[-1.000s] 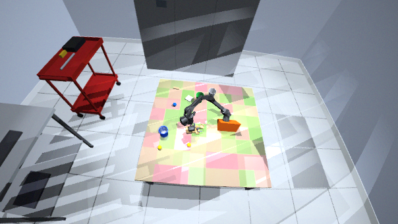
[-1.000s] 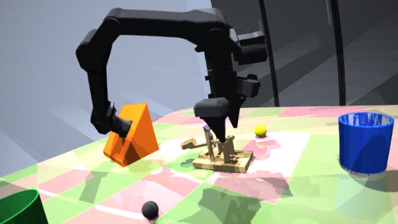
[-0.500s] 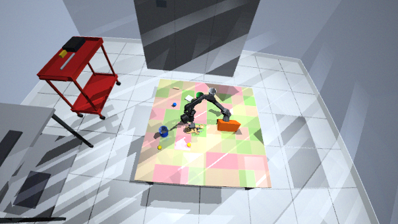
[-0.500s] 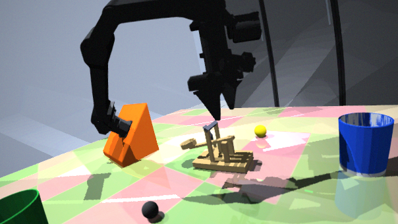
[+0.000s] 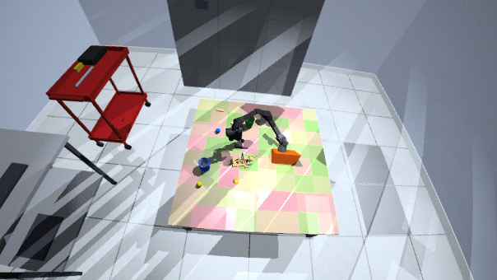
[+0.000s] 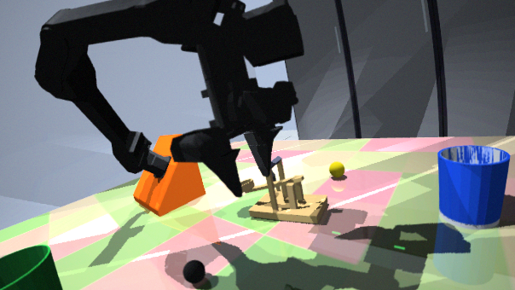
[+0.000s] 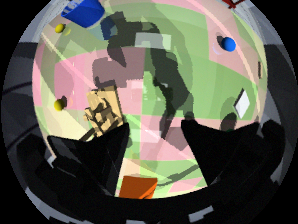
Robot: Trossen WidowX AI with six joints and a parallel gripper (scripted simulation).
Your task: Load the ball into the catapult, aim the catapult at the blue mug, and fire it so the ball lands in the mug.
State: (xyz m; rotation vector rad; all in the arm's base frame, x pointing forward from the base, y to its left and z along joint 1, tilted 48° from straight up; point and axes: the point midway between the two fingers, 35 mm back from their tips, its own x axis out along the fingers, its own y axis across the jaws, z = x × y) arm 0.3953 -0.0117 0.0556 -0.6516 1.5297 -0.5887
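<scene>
The wooden catapult [image 5: 243, 161] [image 6: 298, 211] [image 7: 111, 102] stands upright on the patterned table. Its spoon arm lies low, with the cup end towards the orange block. I cannot make out a ball in the cup. My gripper [image 5: 239, 145] [image 6: 253, 184] [image 7: 155, 125] is open and empty, above the table at the catapult's side; one finger overlaps the catapult's edge in the wrist view. The blue mug [image 5: 204, 165] [image 6: 473, 192] [image 7: 85, 14] stands upright beyond the end opposite the cup. Its inside bottom is hidden.
Two yellow balls [image 5: 199, 184] [image 5: 235, 181] and a blue ball [image 5: 218, 131] [image 7: 228, 44] lie on the table. The blue ball [image 6: 193, 271] lies near the green mug [image 5: 249, 122] [image 6: 30, 273]. The orange block [image 5: 284, 156] [image 6: 189, 183] is at the arm's base. A white square [image 7: 242, 103] also shows.
</scene>
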